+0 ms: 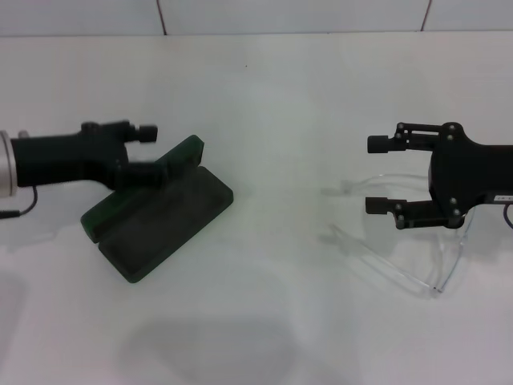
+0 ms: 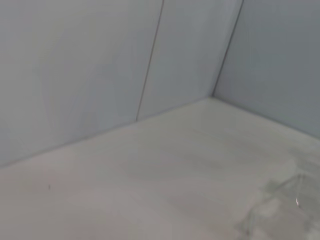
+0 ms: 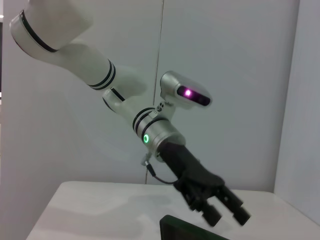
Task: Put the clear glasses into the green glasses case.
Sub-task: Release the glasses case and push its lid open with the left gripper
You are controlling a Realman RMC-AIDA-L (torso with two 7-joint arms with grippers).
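The green glasses case (image 1: 164, 216) lies open at the left of the white table, dark lining up, its lid (image 1: 183, 155) raised at the back. My left gripper (image 1: 151, 152) reaches in from the left at the lid, fingers apart, the lower finger above the lid. The right wrist view shows this left gripper (image 3: 226, 217) just above a corner of the case (image 3: 187, 229). The clear glasses (image 1: 401, 257) lie on the table at the right, arms pointing left. Over them hovers my right gripper (image 1: 377, 175), open, with one clear arm passing under the gap between its fingers.
A white table (image 1: 272, 104) spans the scene, ending at a pale tiled wall (image 1: 280, 14) behind. A thin black cable (image 1: 20, 210) hangs from the left arm. The left wrist view shows table surface (image 2: 150, 190), a wall corner (image 2: 212, 95) and part of the clear glasses.
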